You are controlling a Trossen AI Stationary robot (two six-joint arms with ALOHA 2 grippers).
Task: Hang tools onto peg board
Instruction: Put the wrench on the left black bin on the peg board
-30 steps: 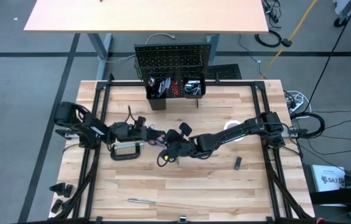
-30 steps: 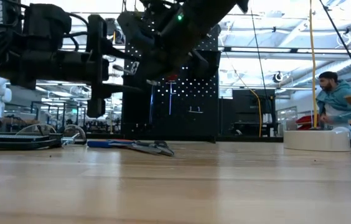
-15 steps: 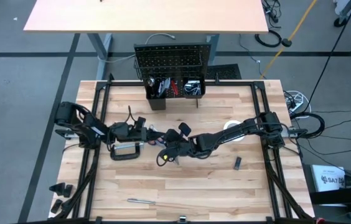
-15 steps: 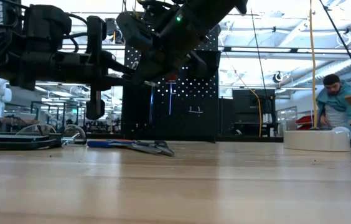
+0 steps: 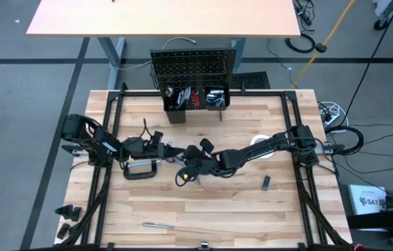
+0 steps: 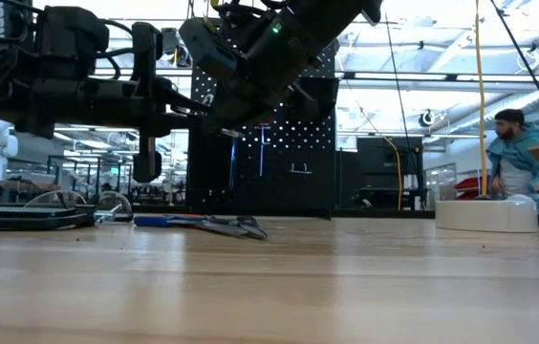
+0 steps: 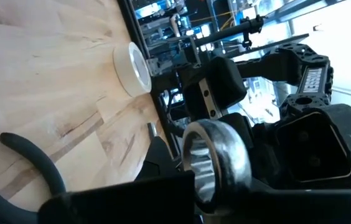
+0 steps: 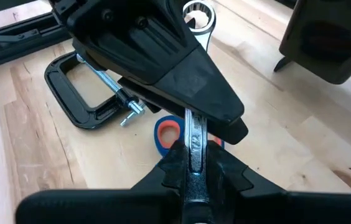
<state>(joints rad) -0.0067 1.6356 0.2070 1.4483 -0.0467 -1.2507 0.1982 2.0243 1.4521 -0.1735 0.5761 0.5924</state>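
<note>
**Wrench handover: L gripper now clamped**

Change: L jaws stood wide a sec ago, now fully closed. Both arms otherwise unmoved. Judgement: wrench is mid-transfer R→L; next step likely R release, then L carries it to the board.

L gripper (image 5: 163, 149): closed on the wrench (image 8: 195, 134), fingers over the shank near its ring end, held above the desk centre-left.

R gripper (image 8: 193, 163): nearly closed, pinching the same shank at the other end, mid-desk.

Below: C-clamp (image 8: 91, 99) and blue/red handles (image 8: 166, 134) lie on the desk. Tape roll (image 6: 485, 214) towards the right edge. Peg board (image 5: 192, 69) upright at the far edge, bins at foot; wrench well apart from it.
</note>
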